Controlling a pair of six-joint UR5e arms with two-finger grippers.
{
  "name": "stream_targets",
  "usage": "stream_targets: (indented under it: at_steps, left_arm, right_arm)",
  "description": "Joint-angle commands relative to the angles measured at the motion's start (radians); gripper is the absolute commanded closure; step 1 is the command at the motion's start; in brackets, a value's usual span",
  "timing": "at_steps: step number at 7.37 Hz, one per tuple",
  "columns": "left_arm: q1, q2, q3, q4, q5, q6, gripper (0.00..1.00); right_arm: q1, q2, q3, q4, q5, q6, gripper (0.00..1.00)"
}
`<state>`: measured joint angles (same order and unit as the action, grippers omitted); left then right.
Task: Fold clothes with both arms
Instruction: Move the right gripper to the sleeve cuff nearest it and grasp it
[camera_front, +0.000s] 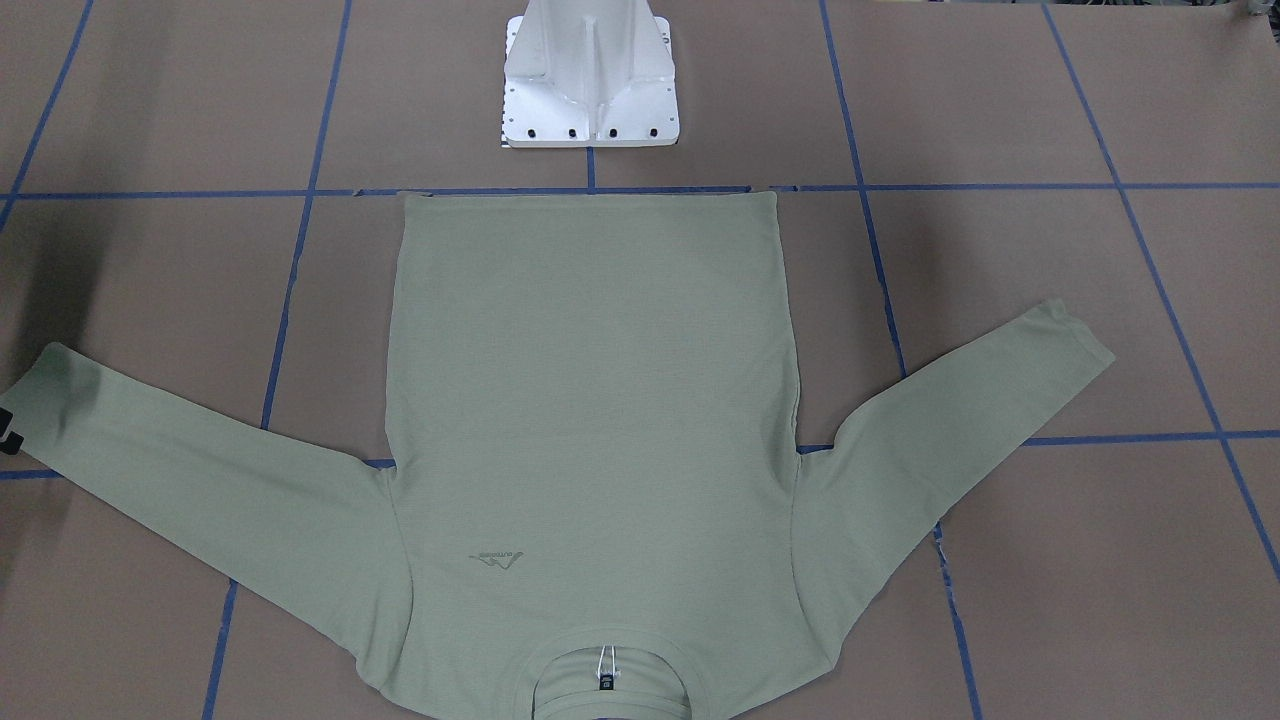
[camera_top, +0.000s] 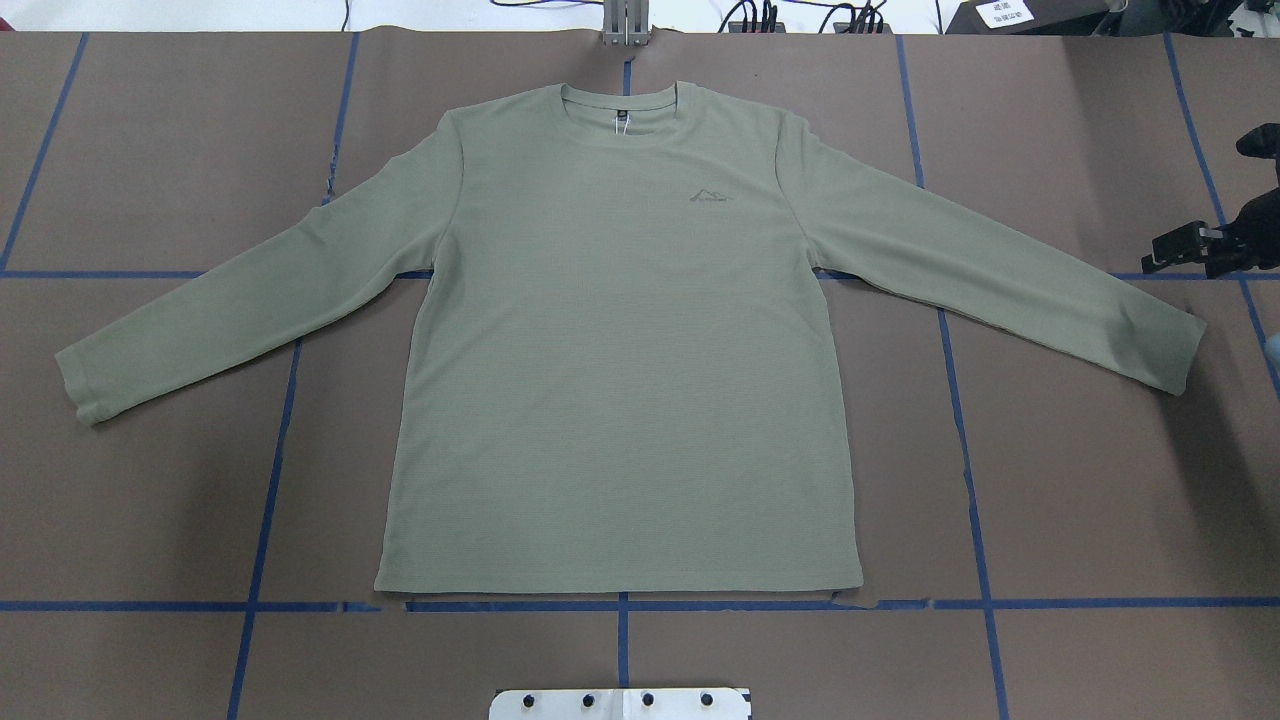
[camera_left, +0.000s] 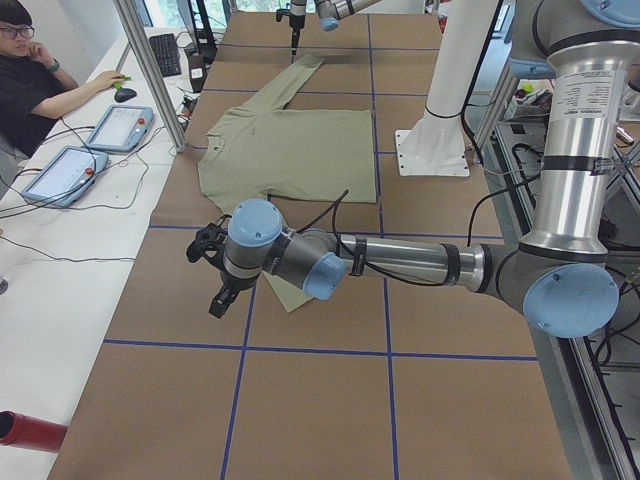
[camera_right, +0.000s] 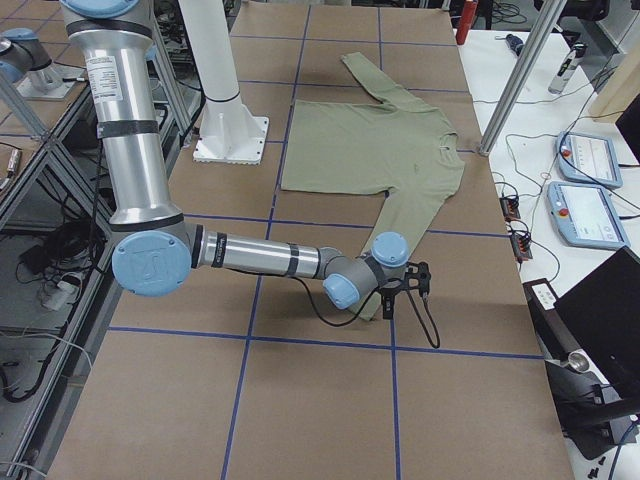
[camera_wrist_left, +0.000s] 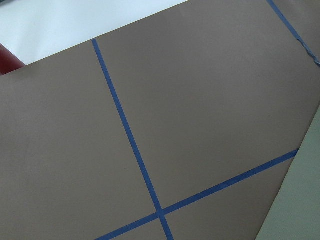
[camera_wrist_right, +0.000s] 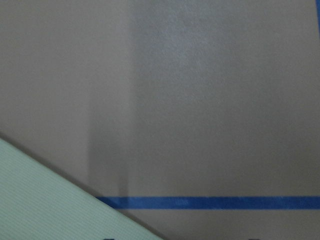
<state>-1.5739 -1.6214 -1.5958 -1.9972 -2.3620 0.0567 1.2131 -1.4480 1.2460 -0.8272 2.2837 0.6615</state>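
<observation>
Nothing's folded yet: the sage long-sleeved shirt (camera_top: 620, 380) lies flat on the worktop (camera_top: 1080, 500), sleeves spread. The right end effector (camera_right: 406, 295) hovers beside one cuff, seemingly parted. The left end effector (camera_left: 215, 275) hangs near the other; it's wide open. Every fold remains.

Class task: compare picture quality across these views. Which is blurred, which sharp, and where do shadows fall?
Right wrist view: soft focus, a dark shadow band down the brown paper to the shirt. Left wrist view: sharp, crisp blue tape. Overhead view: shadow darkens the sleeve cuff at its right.
</observation>
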Motion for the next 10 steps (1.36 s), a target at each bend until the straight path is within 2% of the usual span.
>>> stream_targets:
  at_steps: [1,3,4,5,6,7,8,10]
  left_arm:
    - [0.000,0.000,-0.001,0.000,0.000,0.000,0.00]
    - [0.000,0.000,0.000,0.000,0.000,0.000,0.00]
    - [0.000,0.000,0.002,0.000,0.000,0.000,0.00]
    - [0.000,0.000,0.002,0.000,0.000,0.000,0.00]
    - [0.000,0.000,0.002,0.000,0.000,0.000,0.00]
    - [0.000,0.000,0.002,0.000,0.000,0.002,0.00]
    - [0.000,0.000,0.003,0.000,0.000,0.002,0.00]
    - [0.000,0.002,0.002,0.000,0.000,0.002,0.00]
  right_arm:
    - [-0.015,-0.049,0.000,0.035,0.000,0.000,0.12]
    - [-0.029,-0.074,-0.007,0.077,-0.001,0.001,0.15]
    - [-0.032,-0.075,-0.007,0.077,-0.001,0.003,0.26]
    - [-0.033,-0.071,-0.007,0.076,-0.003,0.004,0.45]
    - [-0.033,-0.063,-0.004,0.076,-0.001,0.009,0.71]
    - [-0.033,-0.061,0.006,0.076,0.003,0.009,0.90]
    - [-0.033,-0.061,0.009,0.077,0.004,0.007,1.00]
    - [-0.033,-0.060,0.027,0.076,0.005,0.007,1.00]
